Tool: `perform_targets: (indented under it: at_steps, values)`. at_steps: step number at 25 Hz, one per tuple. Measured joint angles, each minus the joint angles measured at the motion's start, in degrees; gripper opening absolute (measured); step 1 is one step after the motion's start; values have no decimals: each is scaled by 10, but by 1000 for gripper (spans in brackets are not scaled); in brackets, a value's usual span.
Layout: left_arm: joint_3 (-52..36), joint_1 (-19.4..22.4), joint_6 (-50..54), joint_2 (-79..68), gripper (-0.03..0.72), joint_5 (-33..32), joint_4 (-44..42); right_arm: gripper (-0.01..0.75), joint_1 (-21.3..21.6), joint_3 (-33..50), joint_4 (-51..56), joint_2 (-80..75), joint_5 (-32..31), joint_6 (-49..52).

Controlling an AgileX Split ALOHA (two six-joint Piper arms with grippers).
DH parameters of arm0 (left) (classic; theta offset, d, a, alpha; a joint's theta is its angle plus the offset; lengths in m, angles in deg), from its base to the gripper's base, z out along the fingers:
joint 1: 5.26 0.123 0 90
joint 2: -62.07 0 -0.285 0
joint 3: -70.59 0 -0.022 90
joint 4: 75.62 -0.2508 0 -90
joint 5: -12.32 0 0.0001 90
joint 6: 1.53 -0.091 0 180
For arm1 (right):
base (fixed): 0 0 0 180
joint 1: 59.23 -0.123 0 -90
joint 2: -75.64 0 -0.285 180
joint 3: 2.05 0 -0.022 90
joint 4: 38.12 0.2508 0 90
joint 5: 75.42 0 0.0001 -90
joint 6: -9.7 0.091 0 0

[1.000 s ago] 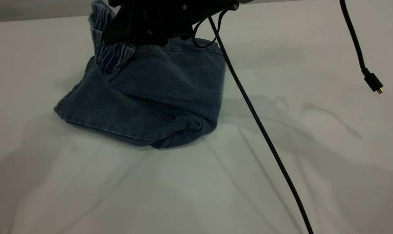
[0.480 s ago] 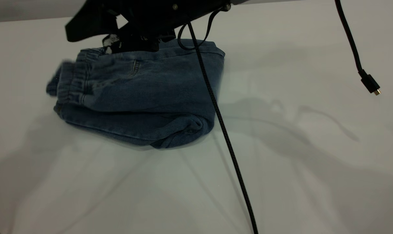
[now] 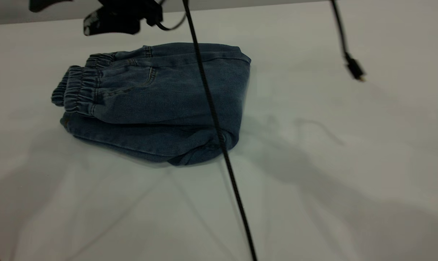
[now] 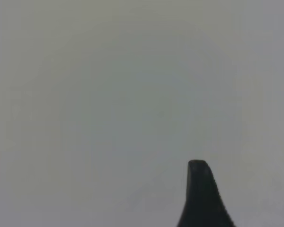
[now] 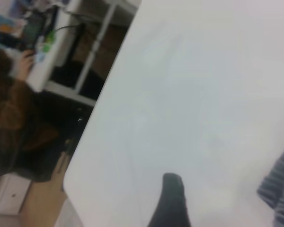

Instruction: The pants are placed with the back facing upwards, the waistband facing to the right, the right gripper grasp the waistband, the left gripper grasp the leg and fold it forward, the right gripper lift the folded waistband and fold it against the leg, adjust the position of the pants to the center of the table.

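The pants [image 3: 161,101] lie folded in a compact bundle on the table [image 3: 313,181], back pocket up. The ruched waistband [image 3: 77,87] rests on top at the bundle's left end, and the plain denim leg shows partly below the fold. My right gripper [image 3: 72,14] hovers open above and beyond the waistband, holding nothing. In the right wrist view one of its fingers [image 5: 173,198] shows over bare table, with the waistband [image 5: 280,187] off to the side. My left gripper is out of the exterior view; one of its fingers [image 4: 201,194] shows over bare table in the left wrist view.
A black braided cable [image 3: 219,137] hangs across the pants in the exterior view. A second cable ends in a plug [image 3: 354,68] at the upper right. The right wrist view shows the table edge [image 5: 99,123] and a person [image 5: 9,109] by shelves beyond it.
The right gripper carried the waistband left, let it drop onto the leg end, then rose away to the upper left. Both cables swung left.
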Motion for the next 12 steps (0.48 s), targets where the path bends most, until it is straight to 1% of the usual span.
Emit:
perform_targets:
  at_steps: [2,5,6,10,12]
  values:
    - [0,0,0,5,405,0,-7,513,-5,-22,-76,0,12,81]
    - [0,0,-1,14,405,4,-19,512,-8,-48,-221,0,5,206]
    - [0,0,-1,17,405,4,-19,512,-10,-54,-280,0,-9,244]
    - [0,0,-1,27,405,-4,-19,512,-24,-68,-503,0,-109,418]
    - [0,0,-1,34,405,0,-19,512,-27,-70,-586,0,-139,490]
